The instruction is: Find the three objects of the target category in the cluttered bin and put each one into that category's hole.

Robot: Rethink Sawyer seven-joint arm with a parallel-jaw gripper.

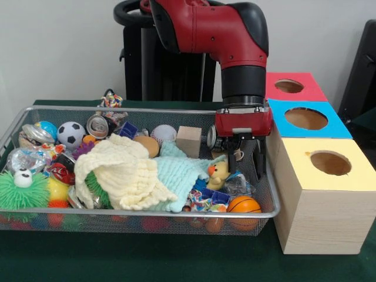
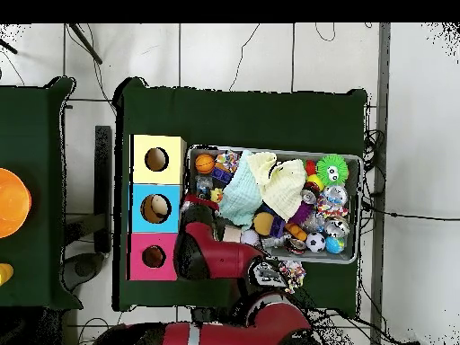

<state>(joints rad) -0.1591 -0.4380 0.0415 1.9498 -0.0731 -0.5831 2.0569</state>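
Note:
The silver wire-mesh bin (image 1: 147,212) is heaped with toys and cloths; it also shows in the overhead view (image 2: 274,151). My gripper (image 1: 244,167) hangs inside the bin's right end, open, its fingers (image 1: 258,164) straddling small clutter next to a yellow duck (image 1: 218,174). Nothing is held between them. The red-topped box's hole (image 1: 289,86) is the farthest of three, behind the gripper; it also shows in the overhead view (image 2: 154,257). In the overhead view the arm (image 2: 211,252) covers the gripper.
The blue-topped box (image 1: 329,126) and yellow-topped box (image 1: 320,205) stand right against the bin's right side. In the bin lie a cream cloth (image 1: 120,173), mint cloth (image 1: 182,170), basketball (image 1: 244,205), wooden block (image 1: 188,141), soccer ball (image 1: 71,134), can (image 1: 98,126) and green spiky ball (image 1: 23,191).

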